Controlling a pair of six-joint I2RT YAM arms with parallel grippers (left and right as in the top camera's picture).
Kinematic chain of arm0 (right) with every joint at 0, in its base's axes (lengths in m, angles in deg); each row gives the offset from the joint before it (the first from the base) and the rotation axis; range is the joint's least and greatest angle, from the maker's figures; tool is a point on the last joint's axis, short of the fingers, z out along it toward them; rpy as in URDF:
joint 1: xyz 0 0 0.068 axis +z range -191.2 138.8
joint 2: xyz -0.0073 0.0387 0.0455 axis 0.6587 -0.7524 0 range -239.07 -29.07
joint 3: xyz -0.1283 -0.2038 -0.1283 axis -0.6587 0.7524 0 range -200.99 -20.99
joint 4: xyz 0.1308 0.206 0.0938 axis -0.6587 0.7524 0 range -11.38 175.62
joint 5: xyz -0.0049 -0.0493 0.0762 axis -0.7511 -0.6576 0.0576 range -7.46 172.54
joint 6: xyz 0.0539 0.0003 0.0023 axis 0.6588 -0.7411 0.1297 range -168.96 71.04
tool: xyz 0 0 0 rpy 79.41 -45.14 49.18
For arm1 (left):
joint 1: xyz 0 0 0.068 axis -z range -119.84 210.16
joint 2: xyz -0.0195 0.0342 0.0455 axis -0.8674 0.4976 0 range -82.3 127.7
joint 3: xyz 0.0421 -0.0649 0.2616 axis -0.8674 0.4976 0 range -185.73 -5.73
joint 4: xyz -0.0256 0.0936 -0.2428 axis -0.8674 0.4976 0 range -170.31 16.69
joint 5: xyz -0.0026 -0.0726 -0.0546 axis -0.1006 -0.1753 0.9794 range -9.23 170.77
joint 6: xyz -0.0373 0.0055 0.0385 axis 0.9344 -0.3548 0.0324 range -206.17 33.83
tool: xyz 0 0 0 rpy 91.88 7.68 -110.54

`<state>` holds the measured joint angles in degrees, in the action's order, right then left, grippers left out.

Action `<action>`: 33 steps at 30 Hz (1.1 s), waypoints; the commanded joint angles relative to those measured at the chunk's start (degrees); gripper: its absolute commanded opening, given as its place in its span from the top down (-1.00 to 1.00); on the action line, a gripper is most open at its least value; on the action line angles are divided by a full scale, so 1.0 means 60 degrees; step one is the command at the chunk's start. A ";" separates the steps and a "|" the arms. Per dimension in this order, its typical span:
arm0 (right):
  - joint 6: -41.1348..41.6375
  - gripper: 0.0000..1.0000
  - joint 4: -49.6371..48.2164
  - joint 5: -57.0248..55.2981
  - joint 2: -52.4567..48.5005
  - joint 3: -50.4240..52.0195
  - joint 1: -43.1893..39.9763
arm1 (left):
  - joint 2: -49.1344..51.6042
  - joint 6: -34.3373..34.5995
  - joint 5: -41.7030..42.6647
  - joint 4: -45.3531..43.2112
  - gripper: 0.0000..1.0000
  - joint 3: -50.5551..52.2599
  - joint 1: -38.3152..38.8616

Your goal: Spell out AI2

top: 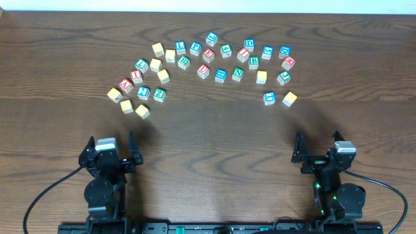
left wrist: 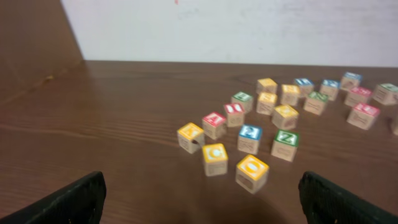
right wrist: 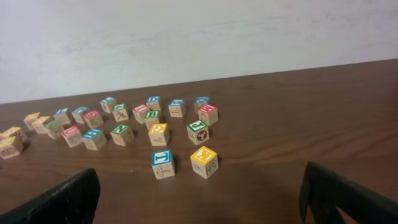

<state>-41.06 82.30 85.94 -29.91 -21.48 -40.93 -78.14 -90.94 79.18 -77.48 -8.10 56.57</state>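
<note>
Both arms raised at the near edge of the table (top: 208, 143), holding nothing.
I see the left gripper (top: 112, 144) and right gripper (top: 318, 146) with fingers spread wide. The red A block (top: 126, 83), red I block (top: 136, 75) and blue 2 block (top: 143, 92) sit clustered ahead of the left arm.

Blocks (top: 221, 75) — red, blue, green, probably yellow

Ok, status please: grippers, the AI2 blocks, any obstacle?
Left gripper, right gripper open, empty. A block, I block, 2 block not yet in a row. Z block close beside 2 block.
</note>
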 commanded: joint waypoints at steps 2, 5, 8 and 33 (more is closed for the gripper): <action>-0.0696 -0.98 0.0044 0.0142 0.0018 -0.0652 0.0022 | 0.0681 -0.0098 0.0415 0.0015 -0.95 -0.0878 -0.0040; -0.0838 -0.99 0.0244 0.0138 -0.0164 -0.1169 0.0022 | 0.1497 -0.0098 0.0448 0.0022 -0.94 -0.1497 -0.0040; -0.0838 -0.98 0.0517 0.0138 -0.0466 -0.1738 0.0022 | 0.2488 -0.0135 0.0696 0.0055 -0.95 -0.2266 -0.0044; -0.0834 -0.99 0.6054 0.0863 -0.7956 -1.0255 0.0025 | 1.2608 -0.1151 0.2699 0.9602 -0.95 -1.5016 -0.0040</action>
<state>-45.39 116.27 89.04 -73.08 -77.83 -40.93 -7.93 -95.01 93.96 -24.20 -90.37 56.54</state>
